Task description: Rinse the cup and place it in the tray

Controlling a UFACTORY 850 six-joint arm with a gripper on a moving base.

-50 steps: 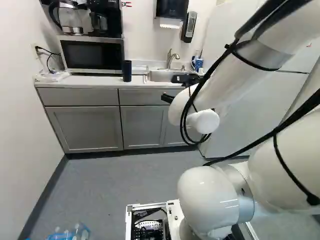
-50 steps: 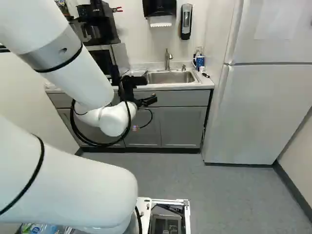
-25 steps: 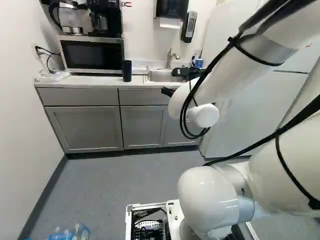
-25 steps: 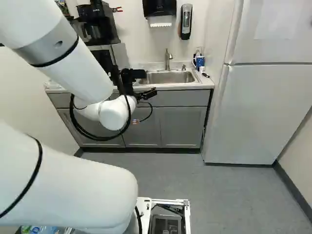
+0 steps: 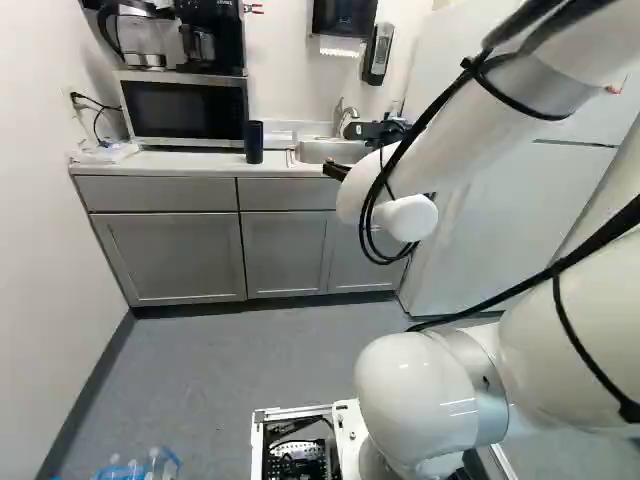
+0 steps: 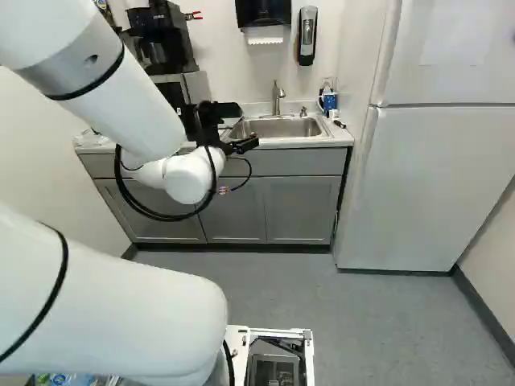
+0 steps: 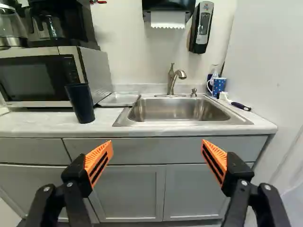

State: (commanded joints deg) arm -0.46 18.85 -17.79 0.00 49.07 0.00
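In the right base view my gripper hangs in front of the counter, left of centre. The wrist view shows the gripper wide open, nothing between its orange pads. Ahead of it is the steel sink with its faucet. A dark tumbler-like cup stands upright on the counter before the microwave. A flat metal tray lies between microwave and sink. Beyond the sink's other side is a blue dotted mug, partly against other items near the wall.
The microwave carries coffee makers. A brush-like tool lies by the mug. A soap dispenser and paper towel holder hang above. The fridge stands beside the counter; bottles are near the base.
The wrist and gripper have risen, from below the counter's front edge to about its height in the right base view. The base has stayed put, and the gripper has remained open.
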